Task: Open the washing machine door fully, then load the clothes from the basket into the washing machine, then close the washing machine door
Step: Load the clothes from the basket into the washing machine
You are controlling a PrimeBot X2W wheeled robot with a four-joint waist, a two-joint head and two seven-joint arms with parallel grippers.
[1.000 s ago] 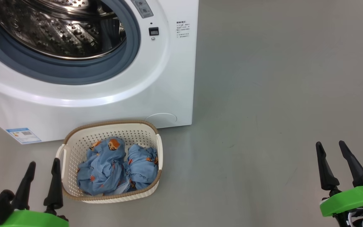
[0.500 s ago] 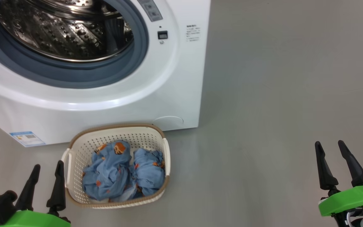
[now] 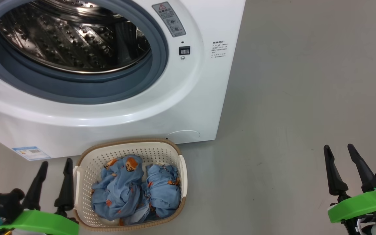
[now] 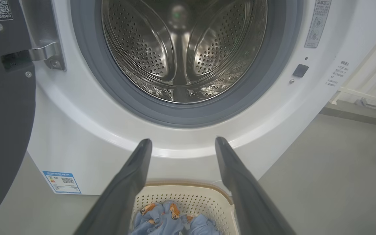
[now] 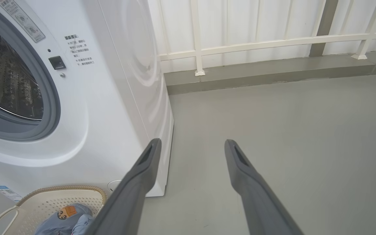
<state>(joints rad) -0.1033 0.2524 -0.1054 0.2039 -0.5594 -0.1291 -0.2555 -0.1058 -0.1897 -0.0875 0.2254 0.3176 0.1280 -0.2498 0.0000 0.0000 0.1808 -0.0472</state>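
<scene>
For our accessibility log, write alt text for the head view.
An open white washing machine shows its steel drum, with a cream basket of blue bear-print clothes on the grey floor before it. The left hand, open, sits beside the basket; the right hand, open, is far to its right.

The head view looks steeply down at the floor (image 3: 305, 98), with the washing machine (image 3: 188, 107) front at upper left and the basket (image 3: 129, 142) by the bottom edge. The left wrist view sits low and close, facing almost level into the drum (image 4: 181, 49). The right wrist view, also low, faces the machine's right front corner and a white railing (image 5: 256, 44) beyond. All three share the drum opening and the basket.
</scene>
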